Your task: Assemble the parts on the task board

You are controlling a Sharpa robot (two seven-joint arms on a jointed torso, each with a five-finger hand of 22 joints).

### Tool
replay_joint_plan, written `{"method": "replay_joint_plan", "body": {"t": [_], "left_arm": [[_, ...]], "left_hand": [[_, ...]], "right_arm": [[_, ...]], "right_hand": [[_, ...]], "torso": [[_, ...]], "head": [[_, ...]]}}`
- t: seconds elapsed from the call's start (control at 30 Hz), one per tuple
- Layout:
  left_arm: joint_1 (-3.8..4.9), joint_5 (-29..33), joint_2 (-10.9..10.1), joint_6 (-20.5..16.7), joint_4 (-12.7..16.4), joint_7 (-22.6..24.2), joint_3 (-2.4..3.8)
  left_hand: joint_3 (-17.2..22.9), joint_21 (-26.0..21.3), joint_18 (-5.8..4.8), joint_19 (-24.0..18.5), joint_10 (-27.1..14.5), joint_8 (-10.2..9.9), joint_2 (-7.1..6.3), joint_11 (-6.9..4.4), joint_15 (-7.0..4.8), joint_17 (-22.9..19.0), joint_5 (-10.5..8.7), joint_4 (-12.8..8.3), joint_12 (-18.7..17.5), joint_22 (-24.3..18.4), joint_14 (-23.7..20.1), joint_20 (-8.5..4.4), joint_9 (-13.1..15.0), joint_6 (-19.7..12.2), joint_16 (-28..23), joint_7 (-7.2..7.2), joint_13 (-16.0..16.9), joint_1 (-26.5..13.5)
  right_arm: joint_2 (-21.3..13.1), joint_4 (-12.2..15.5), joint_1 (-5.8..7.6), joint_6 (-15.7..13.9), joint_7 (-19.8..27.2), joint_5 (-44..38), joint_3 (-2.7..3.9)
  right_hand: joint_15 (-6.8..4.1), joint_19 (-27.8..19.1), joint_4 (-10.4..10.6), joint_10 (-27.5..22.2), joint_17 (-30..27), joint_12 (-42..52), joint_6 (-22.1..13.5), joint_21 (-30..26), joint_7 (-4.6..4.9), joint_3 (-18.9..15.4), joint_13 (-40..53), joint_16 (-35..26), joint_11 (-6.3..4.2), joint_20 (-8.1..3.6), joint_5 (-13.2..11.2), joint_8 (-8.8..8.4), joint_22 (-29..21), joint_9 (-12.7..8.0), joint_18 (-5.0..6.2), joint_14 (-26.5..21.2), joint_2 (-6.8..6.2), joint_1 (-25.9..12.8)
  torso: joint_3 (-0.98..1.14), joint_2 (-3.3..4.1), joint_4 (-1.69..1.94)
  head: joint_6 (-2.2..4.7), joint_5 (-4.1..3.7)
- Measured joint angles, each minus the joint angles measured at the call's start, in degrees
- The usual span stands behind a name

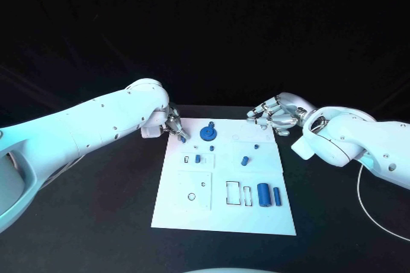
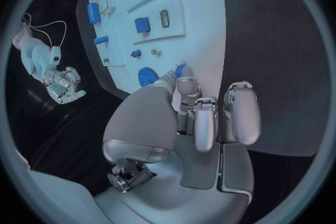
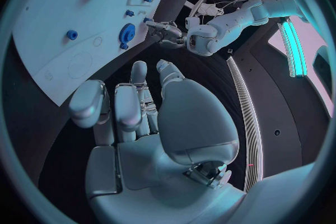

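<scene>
The left hand (image 2: 185,117) seems to pinch a small blue peg (image 2: 180,70) at its fingertips, over the white board's (image 1: 256,217) corner beside the blue gear (image 1: 209,132). A loose pinch could drop it. Farther off, the right hand (image 1: 275,114) hovers, fingers loosely curled, holding nothing.

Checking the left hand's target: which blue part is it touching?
The small blue part at the board's far left corner, under the left hand; the gear lies apart.
</scene>
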Motion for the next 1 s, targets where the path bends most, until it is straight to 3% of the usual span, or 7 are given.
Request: {"method": "replay_joint_plan", "body": {"t": [0.13,0.17,0.27,0.4,0.7,1.0], "left_arm": [[-0.03,0.23,-0.36,0.10,0.19,0.12,-0.05],[-0.07,0.33,-0.55,0.11,0.35,0.14,-0.09],[-0.23,0.94,-1.40,0.11,1.24,0.21,-0.19],[-0.38,2.05,-3.28,-0.04,3.52,0.33,-0.30],[-0.50,4.74,-9.92,-3.69,13.00,1.71,-0.37],[-2.50,4.94,-14.92,-9.18,21.13,4.61,-0.52]], "left_hand": [[3.15,0.00,0.01,0.00,-0.03,0.22,-1.66,0.03,0.00,0.00,1.46,3.13,-0.33,0.00,0.00,0.00,-0.02,-0.21,0.00,0.21,-0.55,0.12],[7.44,0.00,0.00,0.00,0.00,0.57,-3.16,0.00,0.11,0.00,1.61,2.12,-0.33,0.00,0.11,0.00,-0.01,-0.25,0.00,0.18,-0.70,-1.38],[12.08,0.00,0.00,0.00,0.22,1.60,-5.78,0.22,0.11,0.00,2.77,1.33,-0.33,0.00,0.11,0.00,0.67,-0.26,0.00,0.19,-0.75,-4.00],[14.53,0.00,0.00,0.00,0.66,2.12,-7.33,-0.03,0.11,-0.01,3.99,0.59,-0.32,0.00,0.11,0.00,1.10,-0.25,0.00,0.20,-0.57,-5.55],[16.92,0.36,0.00,0.20,2.07,2.89,-9.14,-0.29,0.11,-0.01,6.43,-0.70,0.88,-0.01,0.11,-0.21,1.47,0.23,0.00,-0.21,0.67,-7.37],[17.84,1.06,0.00,0.20,2.71,2.89,-9.90,-0.44,0.11,-0.01,7.12,-1.63,1.78,-0.01,0.10,-0.21,1.55,0.54,0.00,-0.33,1.59,-8.13]], "right_arm": [[0.00,0.00,0.00,0.02,0.01,0.00,0.00],[0.00,0.00,0.00,0.02,0.01,0.00,0.00],[-0.02,0.00,0.00,0.04,0.01,0.00,0.00],[-0.10,0.00,0.00,0.06,0.01,0.00,-0.01],[-0.31,0.07,0.00,0.08,0.01,0.00,-0.01],[-0.52,0.08,0.00,0.09,0.04,0.00,-0.03]], "right_hand": [[0.00,0.00,0.00,0.00,0.00,0.00,0.00,0.00,0.00,0.00,-0.07,0.00,0.00,0.00,0.00,0.00,-0.05,0.00,0.00,0.00,0.00,0.00],[0.00,0.00,0.00,0.00,0.00,0.00,0.00,0.00,0.00,0.00,-0.07,0.00,0.00,0.00,0.00,0.00,-0.05,0.00,0.00,0.00,0.00,0.00],[0.00,0.00,0.00,0.00,0.00,0.00,0.00,0.00,0.00,0.00,-0.07,0.00,0.00,0.00,0.00,0.00,-0.05,0.00,0.00,0.00,0.00,0.00],[0.00,0.00,0.00,0.00,-0.08,0.00,0.00,0.00,0.00,0.00,-0.07,0.00,0.00,0.00,0.00,0.00,-0.05,0.00,0.00,0.00,0.00,0.00],[0.00,0.00,0.00,0.00,-0.08,0.00,0.00,0.00,0.00,0.00,-0.07,0.00,0.00,0.00,0.00,0.00,-0.05,0.00,0.00,0.00,0.23,0.23],[0.00,0.00,0.00,0.01,-0.08,0.00,0.00,0.00,0.00,0.00,-0.06,0.00,0.00,0.00,0.00,0.00,-0.05,0.00,0.00,0.00,0.23,0.23]], "torso": [[0.01,-0.01,0.00],[0.01,-0.01,0.00],[0.02,-0.04,0.03],[0.04,-0.07,0.07],[0.07,-0.08,0.16],[0.01,-0.10,0.24]], "head": [[-0.04,0.04],[-0.05,0.05],[-0.07,0.05],[-0.08,0.16],[-0.09,0.43],[-0.25,0.53]]}}
